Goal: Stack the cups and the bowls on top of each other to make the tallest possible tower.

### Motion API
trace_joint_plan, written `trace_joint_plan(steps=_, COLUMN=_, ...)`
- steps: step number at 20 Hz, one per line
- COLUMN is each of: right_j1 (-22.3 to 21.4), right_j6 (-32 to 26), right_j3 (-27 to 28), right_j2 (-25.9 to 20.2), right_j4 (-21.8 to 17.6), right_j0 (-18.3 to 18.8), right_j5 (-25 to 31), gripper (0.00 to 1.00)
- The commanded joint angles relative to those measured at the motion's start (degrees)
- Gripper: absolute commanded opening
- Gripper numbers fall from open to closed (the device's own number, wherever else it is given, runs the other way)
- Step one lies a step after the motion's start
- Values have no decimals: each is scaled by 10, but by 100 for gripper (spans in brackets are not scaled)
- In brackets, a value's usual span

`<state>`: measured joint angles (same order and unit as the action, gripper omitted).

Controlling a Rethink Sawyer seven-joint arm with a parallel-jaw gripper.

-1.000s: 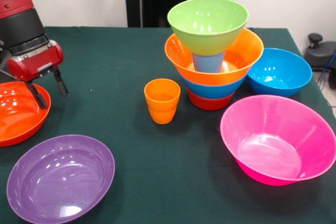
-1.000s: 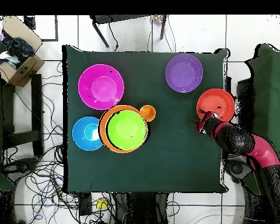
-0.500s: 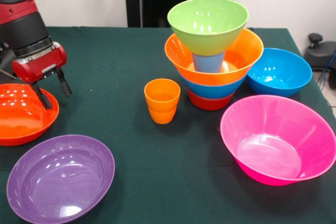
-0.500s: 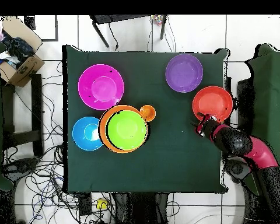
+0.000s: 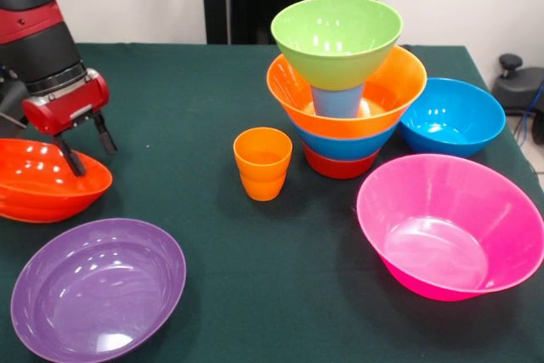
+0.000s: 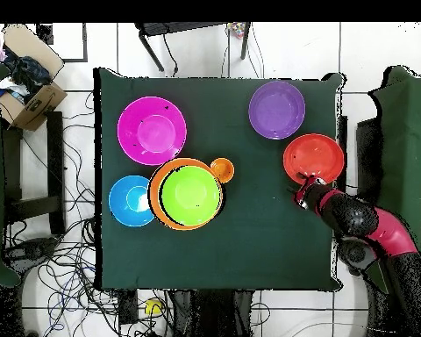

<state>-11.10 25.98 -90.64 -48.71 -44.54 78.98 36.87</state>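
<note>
My gripper [image 5: 83, 144], fingers open at its rim, has tilted the red-orange bowl [image 5: 47, 183] at the table's [image 5: 212, 235] nine-o'clock edge within the last second, meaning it is headed for the tower [image 5: 344, 82] at one o'clock.

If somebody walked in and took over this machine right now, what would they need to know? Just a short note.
Gripper: open at the rim of the red-orange bowl, which sits tilted near the table edge, beside the purple bowl.
Tower: from the bottom, a red-orange bowl, blue bowl, orange bowl, light blue cup, with the lime green bowl on top.
Loose: an orange cup next to the tower, a blue bowl and the large pink bowl.
Done: five pieces stacked.
Left: the red-orange bowl, purple, blue and pink bowls and the orange cup.
</note>
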Motion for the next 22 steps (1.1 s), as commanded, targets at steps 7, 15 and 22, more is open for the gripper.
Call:
trace_joint_plan(steps=7, right_j1=-8, right_j6=36, right_j3=54, right_j2=62, right_j4=-34, right_j0=-47, right_j5=-34, gripper=100)
trace_joint_plan(steps=15, right_j1=-18, right_j6=48, right_j3=57, right_j2=76, right_j4=-33, right_j0=-58, right_j5=-42, gripper=100)
trace_joint_plan(steps=22, right_j1=-28, right_j6=54, right_j3=56, right_j2=85, right_j4=-33, right_j0=-66, right_j5=-43, gripper=100)
